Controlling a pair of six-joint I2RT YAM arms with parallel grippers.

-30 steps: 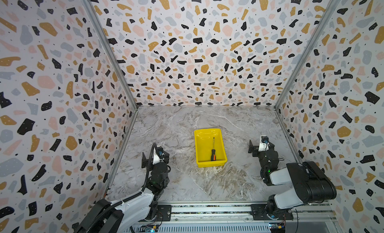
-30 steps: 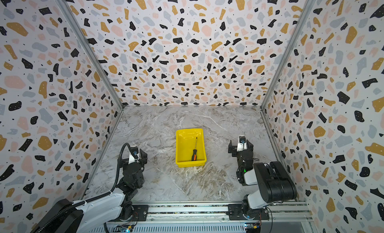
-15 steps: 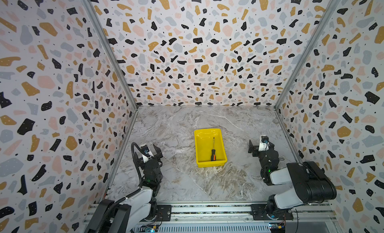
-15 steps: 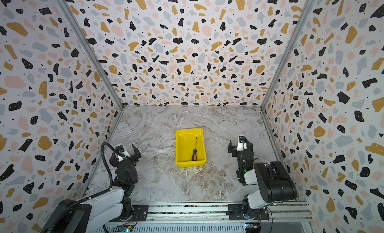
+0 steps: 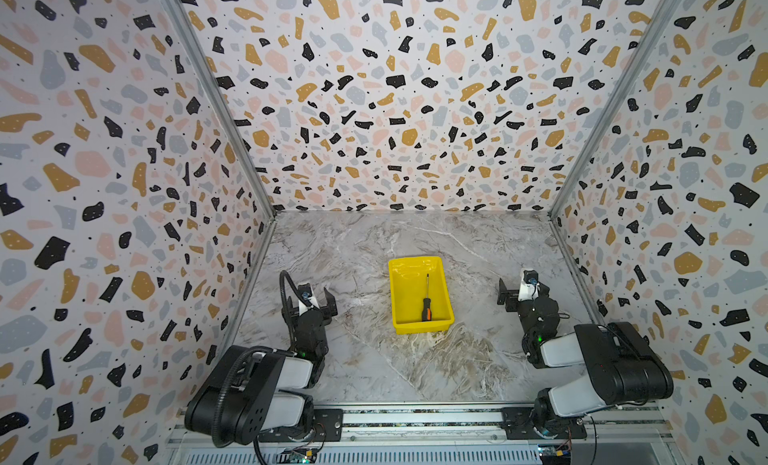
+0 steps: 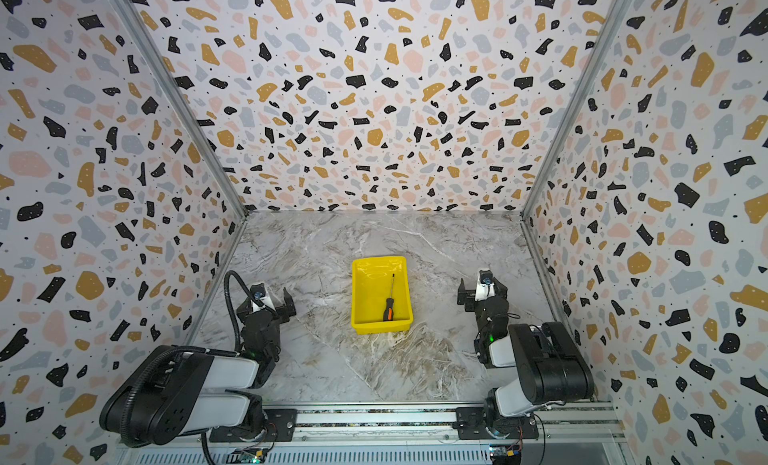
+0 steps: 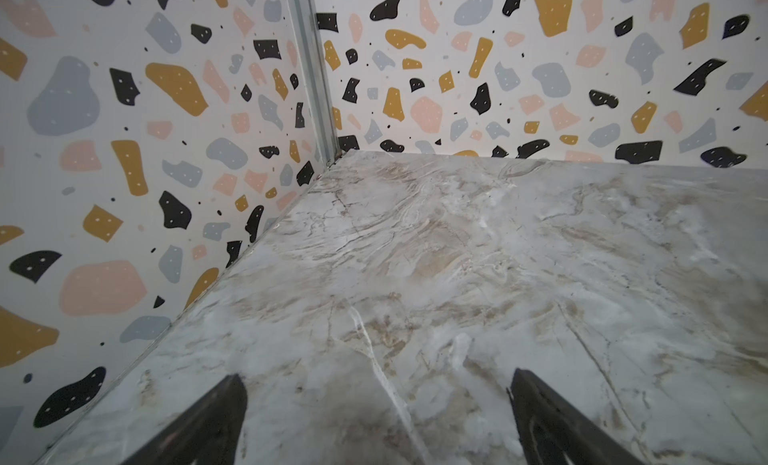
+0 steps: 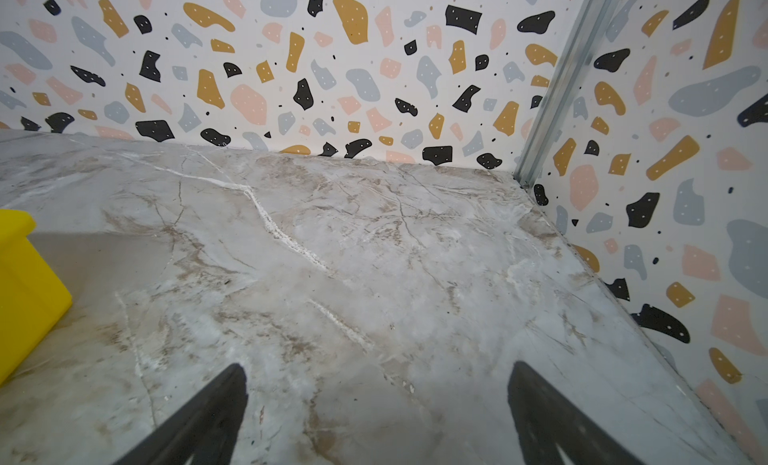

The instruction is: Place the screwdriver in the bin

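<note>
The screwdriver [image 5: 427, 299] [image 6: 390, 296], with its black-and-orange handle nearest the front, lies flat inside the yellow bin [image 5: 422, 328] [image 6: 380, 326] at the middle of the marble floor. My left gripper [image 5: 309, 303] [image 6: 266, 301] [image 7: 378, 375] sits left of the bin, well apart from it, open and empty over bare floor. Right of the bin, my right gripper [image 5: 523, 290] [image 6: 482, 291] [image 8: 377, 366] is also open and empty. The right wrist view catches a corner of the bin [image 8: 25, 276]; the left wrist view shows neither bin nor screwdriver.
Speckled walls [image 5: 124, 234] close in the floor on the left, back and right. A metal rail [image 5: 415, 417] runs along the front, carrying both arm bases. Both arms are folded low near the front corners.
The left arm has folded back toward its base, its gripper swinging left and then back a little. The right arm, bin and screwdriver have not moved.
</note>
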